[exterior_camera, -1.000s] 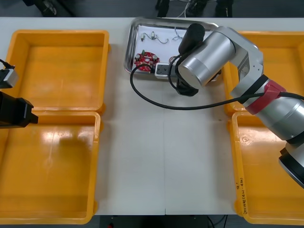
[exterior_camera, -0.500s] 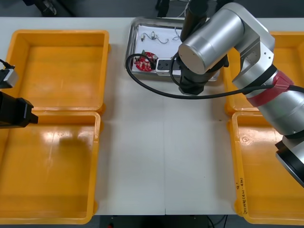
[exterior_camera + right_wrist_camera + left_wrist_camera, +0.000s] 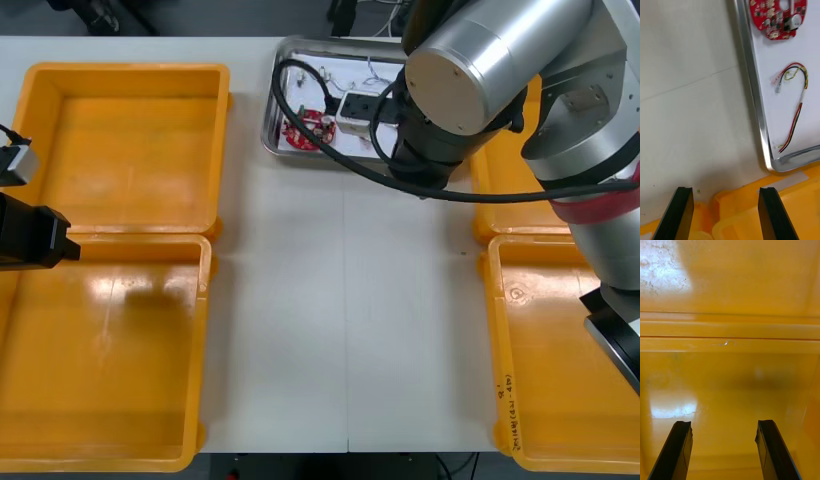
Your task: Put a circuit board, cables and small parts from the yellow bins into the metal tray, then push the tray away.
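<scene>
Your left gripper (image 3: 723, 423) hangs open and empty over the glossy yellow bins (image 3: 125, 72) at the left. Farther right, the shiny round-cornered metal tray (image 3: 269, 120), white inside, holds the round red circuit board (image 3: 777, 17) and a thin red and yellow cable (image 3: 795, 114); your right gripper (image 3: 726, 189) gapes empty near its corner

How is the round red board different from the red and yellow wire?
The circuit board is a flat round disc dotted with little components; the red and yellow cable is a thin strand, hooked at one end. The board is mostly red; the cable mixes colours. Both lie in the metal tray, not touching.
</scene>
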Tool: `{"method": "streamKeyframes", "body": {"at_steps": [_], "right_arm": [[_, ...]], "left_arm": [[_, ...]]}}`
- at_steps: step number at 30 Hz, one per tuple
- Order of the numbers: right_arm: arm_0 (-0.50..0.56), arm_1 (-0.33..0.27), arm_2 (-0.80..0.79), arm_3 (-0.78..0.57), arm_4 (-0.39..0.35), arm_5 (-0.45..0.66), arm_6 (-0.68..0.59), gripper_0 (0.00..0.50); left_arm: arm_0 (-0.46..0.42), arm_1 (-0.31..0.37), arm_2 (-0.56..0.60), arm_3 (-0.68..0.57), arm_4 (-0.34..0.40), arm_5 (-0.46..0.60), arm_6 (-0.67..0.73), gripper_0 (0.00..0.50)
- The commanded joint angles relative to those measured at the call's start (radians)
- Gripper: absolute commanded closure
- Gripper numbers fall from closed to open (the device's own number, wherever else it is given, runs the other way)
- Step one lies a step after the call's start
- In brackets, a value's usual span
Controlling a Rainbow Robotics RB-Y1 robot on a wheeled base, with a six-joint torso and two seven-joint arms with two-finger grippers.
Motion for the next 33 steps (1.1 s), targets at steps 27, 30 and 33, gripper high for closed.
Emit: {"method": "streamKeyframes", "body": {"at_steps": [27, 30, 33], "right_arm": [[0.423, -0.308, -0.453, -0.442, -0.285, 0.005, -0.71, 0.0], [0.449, -0.319, -0.517, -0.418, -0.337, 0.005, -0.749, 0.0], [0.475, -0.338, -0.575, -0.39, -0.372, 0.005, -0.751, 0.0]], "left_arm": [[0.01, 0.019, 0.029, -0.029, 0.008, 0.006, -0.095, 0.0], [0.01, 0.019, 0.029, -0.029, 0.008, 0.006, -0.095, 0.0], [0.01, 0.019, 0.029, -0.029, 0.008, 0.006, -0.095, 0.0]]}}
